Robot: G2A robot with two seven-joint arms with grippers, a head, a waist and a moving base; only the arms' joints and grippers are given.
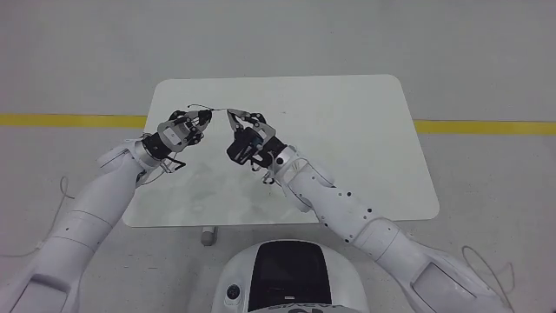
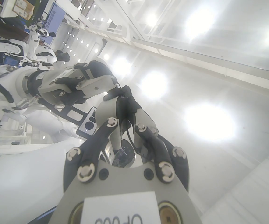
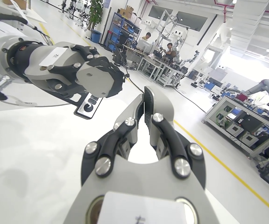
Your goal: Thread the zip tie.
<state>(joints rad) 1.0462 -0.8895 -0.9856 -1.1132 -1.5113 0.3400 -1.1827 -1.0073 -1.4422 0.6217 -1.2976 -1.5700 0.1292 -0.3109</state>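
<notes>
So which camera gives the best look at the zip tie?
The right wrist view. There the zip tie is a clear black strap running from the left claw to the shut tips of the right claw. The top view shows it as a faint line between both claws. In the left wrist view it blurs into dark claw tips.

Bright, even light flooded in from overhead, the ceiling lamps (image 2: 209, 122) burned out into big white blobs of glare in the left wrist view, the white table (image 1: 365, 139) came up pale and flat from above, and both wrist views bent the room toward their edges.
</notes>
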